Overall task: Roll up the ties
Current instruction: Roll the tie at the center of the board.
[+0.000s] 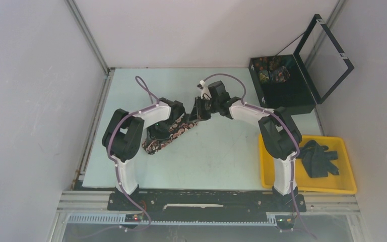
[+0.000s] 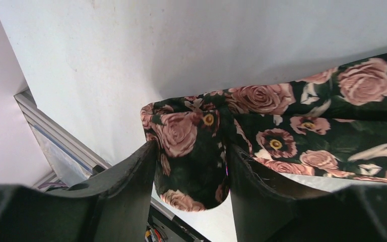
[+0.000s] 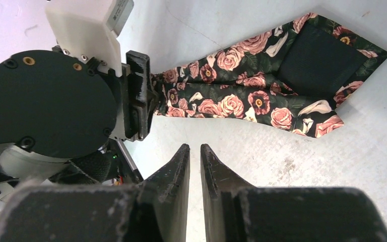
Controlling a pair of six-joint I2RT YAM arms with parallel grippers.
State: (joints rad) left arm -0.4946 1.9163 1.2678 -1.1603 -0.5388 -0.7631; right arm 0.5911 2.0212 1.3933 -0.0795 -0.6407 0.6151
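A black tie with pink roses lies on the table left of centre. My left gripper is half open around a folded or rolled bit of it; in the left wrist view the fabric fills the gap between the fingers. The rest of the tie runs off to the right. In the right wrist view the tie lies flat, its wide end underside up. My right gripper is shut and empty, just above the table near the left gripper.
A black box with its lid open stands at the back right and holds rolled patterned ties. A yellow tray at the right holds dark gloves. Walls close in left, back and right.
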